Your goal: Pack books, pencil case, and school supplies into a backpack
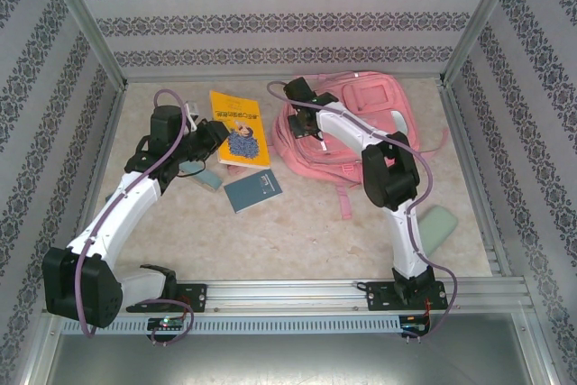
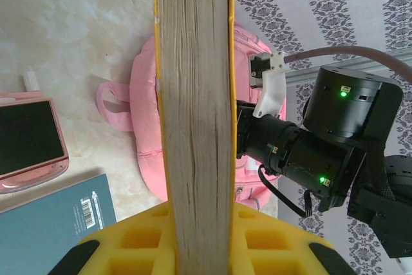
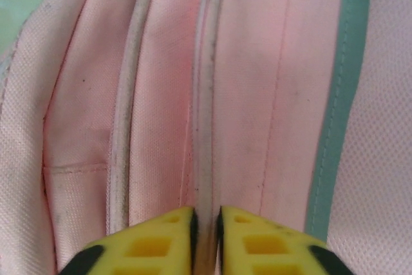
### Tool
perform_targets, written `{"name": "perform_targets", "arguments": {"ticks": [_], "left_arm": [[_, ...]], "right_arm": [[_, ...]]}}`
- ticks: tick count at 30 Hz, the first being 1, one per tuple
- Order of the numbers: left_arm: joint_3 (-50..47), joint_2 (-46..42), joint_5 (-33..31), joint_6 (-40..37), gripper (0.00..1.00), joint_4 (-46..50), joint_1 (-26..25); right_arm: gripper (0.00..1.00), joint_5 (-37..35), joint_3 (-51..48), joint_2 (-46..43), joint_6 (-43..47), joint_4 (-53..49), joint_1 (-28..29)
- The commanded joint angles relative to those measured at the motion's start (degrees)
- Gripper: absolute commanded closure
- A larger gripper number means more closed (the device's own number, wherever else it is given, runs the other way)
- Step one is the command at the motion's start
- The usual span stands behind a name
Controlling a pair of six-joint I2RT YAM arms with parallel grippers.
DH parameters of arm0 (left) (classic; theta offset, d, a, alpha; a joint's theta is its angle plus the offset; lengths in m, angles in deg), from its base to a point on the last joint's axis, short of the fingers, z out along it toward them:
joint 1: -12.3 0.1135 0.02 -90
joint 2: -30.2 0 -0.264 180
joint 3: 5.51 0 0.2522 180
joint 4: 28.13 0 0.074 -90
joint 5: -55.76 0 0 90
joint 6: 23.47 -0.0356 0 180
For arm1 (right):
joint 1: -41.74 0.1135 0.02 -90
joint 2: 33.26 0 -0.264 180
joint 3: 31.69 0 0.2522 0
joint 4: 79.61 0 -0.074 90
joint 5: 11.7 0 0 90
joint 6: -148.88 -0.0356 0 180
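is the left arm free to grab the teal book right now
Probably not: the left gripper is shut on the yellow book, so its jaws are taken, though the teal book lies near, uncovered.

A: What do the two arms look like?
B: Much alike; the left arm (image 1: 117,209) and the right arm (image 1: 403,223) each have smooth white links between bulky black joint housings; each stands on a flat black base plate (image 1: 407,293).
A: Any cables?
B: A greyish-purple cable (image 1: 83,299) loops along each arm; a small white bracket (image 2: 270,91) sits by one at the wrist.
A: Markings?
B: Small green lights (image 2: 343,93) glow on the black housings; the fingers (image 3: 151,249) are yellow, moulded with square pockets and black corner patches.
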Motion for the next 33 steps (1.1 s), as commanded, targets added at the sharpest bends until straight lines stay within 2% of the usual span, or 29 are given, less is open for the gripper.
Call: {"name": "perform_targets", "arguments": {"ticks": [1, 3, 9, 15, 21, 26, 33], "left_arm": [[0.12, -1.19, 1.32, -0.96, 1.00, -3.42, 0.60], [-0.26, -0.68, 1.40, -0.67, 1.00, -4.46, 0.54], [-1.05, 3.43, 2.48, 2.53, 1.00, -10.41, 0.51], [-0.93, 8.18, -0.98, 7.15, 1.00, -17.81, -1.31], [1.12, 15.49, -6.13, 9.74, 1.00, -24.82, -7.12], [5.00, 22.36, -9.57, 10.00, 1.00, -29.68, -12.50], [12.20, 33.82, -11.81, 14.32, 1.00, -38.24, -16.90]], "right_arm": [[0.92, -3.10, -0.74, -2.32, 1.01, -1.15, 0.01], [1.00, -3.20, -1.59, -5.31, 1.24, -0.54, 0.03], [1.00, -1.76, -0.64, -14.48, 3.02, -0.53, 0.12], [1.00, 1.96, 4.22, -20.36, 3.96, -1.49, -0.89], [1.00, 11.64, 6.46, -24.22, 0.88, -1.95, -4.38], [1.00, 20.16, 4.60, -26.98, -2.12, 0.39, -6.56], [1.00, 22.98, 1.92, -28.29, -6.03, 2.33, -7.83]]}}
